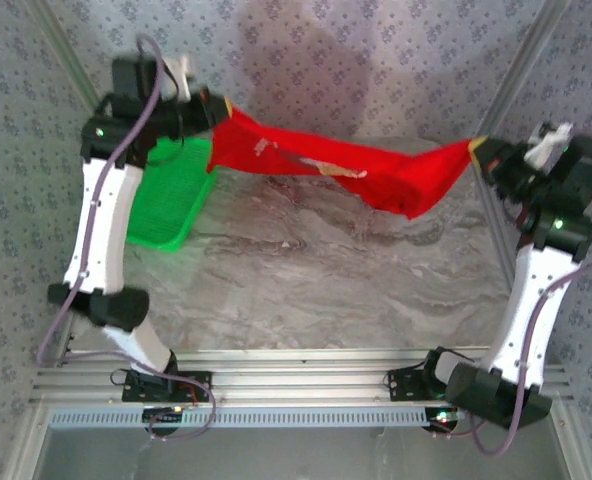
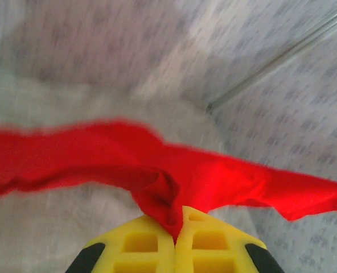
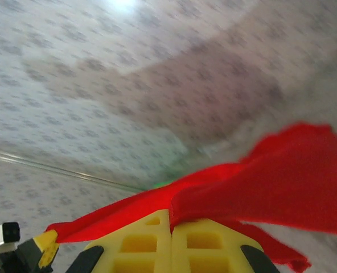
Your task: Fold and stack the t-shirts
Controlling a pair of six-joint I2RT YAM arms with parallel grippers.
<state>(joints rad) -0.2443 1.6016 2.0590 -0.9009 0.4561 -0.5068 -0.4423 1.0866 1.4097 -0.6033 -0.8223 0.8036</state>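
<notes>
The red t-shirt (image 1: 346, 165) hangs stretched in the air across the back of the table, sagging in the middle, with a bit of its print showing. My left gripper (image 1: 214, 108) is shut on its left end at the back left; in the left wrist view the cloth (image 2: 174, 176) bunches into the pinched yellow fingers (image 2: 140, 244). My right gripper (image 1: 479, 148) is shut on the right end at the right edge; in the right wrist view the red cloth (image 3: 282, 182) runs out from between the closed yellow fingers (image 3: 214, 244).
A green plastic basket (image 1: 171, 195) lies tilted at the back left, under the left arm. The marbled tabletop (image 1: 326, 280) lies below the shirt. Patterned walls and metal frame posts (image 1: 516, 70) close in the back and sides.
</notes>
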